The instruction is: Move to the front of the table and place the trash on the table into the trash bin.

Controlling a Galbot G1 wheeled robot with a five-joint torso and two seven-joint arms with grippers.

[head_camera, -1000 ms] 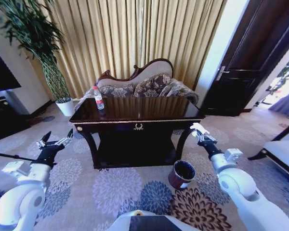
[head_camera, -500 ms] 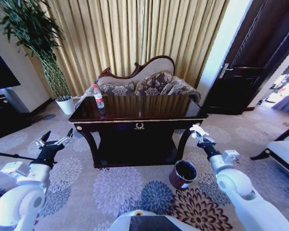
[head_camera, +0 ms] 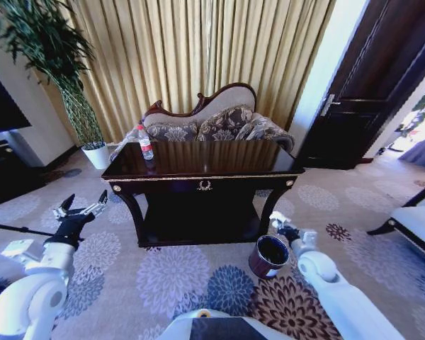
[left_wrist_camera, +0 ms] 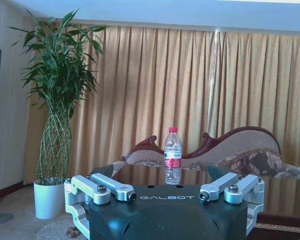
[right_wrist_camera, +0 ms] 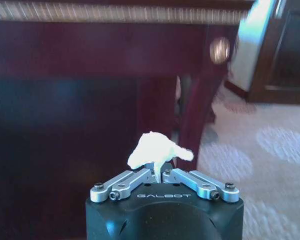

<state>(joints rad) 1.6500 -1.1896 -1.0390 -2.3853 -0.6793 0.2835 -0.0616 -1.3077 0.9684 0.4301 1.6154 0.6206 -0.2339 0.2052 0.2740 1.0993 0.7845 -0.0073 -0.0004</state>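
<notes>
One clear plastic bottle [head_camera: 146, 143] with a red cap and label is standing upright near the far left corner of the glossy near-black table [head_camera: 219, 170]. One crumpled white paper scrap [right_wrist_camera: 157, 150] is sitting pinched between the closed fingers of the right gripper [head_camera: 278, 225], which is hanging low just over the rim of the round maroon trash bin [head_camera: 268, 256] by the table's front right leg. The bin's inside is showing black. The left gripper [head_camera: 79, 212], fingers spread wide and empty, is hovering left of the table.
</notes>
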